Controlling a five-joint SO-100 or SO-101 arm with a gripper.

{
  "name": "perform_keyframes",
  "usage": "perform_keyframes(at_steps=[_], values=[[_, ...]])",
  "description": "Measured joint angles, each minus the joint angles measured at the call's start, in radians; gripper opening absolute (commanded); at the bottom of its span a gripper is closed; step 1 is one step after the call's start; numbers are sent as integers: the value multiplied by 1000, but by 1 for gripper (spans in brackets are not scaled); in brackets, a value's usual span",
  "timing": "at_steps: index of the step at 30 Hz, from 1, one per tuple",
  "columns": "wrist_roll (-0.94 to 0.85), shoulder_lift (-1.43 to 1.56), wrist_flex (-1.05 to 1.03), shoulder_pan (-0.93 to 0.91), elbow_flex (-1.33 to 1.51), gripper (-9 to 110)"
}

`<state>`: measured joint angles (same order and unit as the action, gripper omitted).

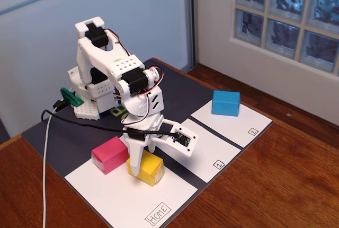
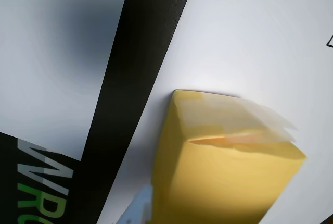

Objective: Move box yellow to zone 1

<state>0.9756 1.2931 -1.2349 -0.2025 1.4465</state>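
Note:
The yellow box [image 1: 150, 171] stands on the large white panel marked "Home" [image 1: 114, 196], near its right edge and beside a pink box [image 1: 109, 154]. My gripper [image 1: 139, 167] reaches down over the yellow box, with one white finger lying against its left face. In the wrist view the yellow box [image 2: 223, 166] fills the lower middle on white paper, and a pale finger [image 2: 139, 208] touches its left side. The other finger is hidden there, but the jaws are partly open. Zone 1 [image 1: 213, 152] is the white panel just right of the gripper, with nothing on it.
A blue box [image 1: 225, 103] sits on the panel marked "2" [image 1: 241, 124] at the far right. The arm's base [image 1: 92, 98] and a white cable [image 1: 46, 148] are at the left. The dark mat [image 1: 58, 138] ends on a wooden table [image 1: 275, 185].

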Motion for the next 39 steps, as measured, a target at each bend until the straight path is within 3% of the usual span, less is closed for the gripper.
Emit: perform_keyframes(at_steps=[8,20,30,39], values=[[2,0,17,0,28,44],[48,17,212,-5,207,40],[66,17,215,-5,213,6],[101,103,20,0,137,0]])
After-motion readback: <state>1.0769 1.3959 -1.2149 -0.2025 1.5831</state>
